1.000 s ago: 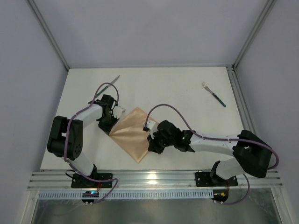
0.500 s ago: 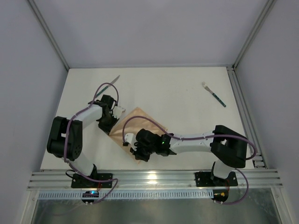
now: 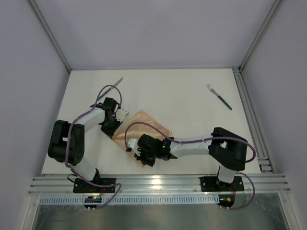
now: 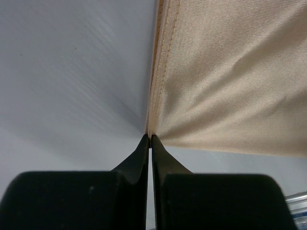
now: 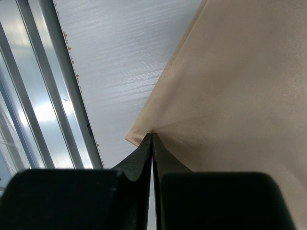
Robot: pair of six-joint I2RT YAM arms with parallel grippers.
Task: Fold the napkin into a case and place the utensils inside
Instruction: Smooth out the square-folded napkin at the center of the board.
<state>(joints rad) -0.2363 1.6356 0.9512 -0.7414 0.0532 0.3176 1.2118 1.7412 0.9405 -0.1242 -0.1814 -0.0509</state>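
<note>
No text, label, brand, number or sign can be read in any view.

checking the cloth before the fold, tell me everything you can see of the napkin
The napkin is a thin peach-orange cloth with a slight sheen and a stitched hem. It lies as a diamond on the white table, toward the front edge, between the two arms. The left gripper is shut on a hemmed corner at its left side, and the right gripper is shut on its near corner.
</note>
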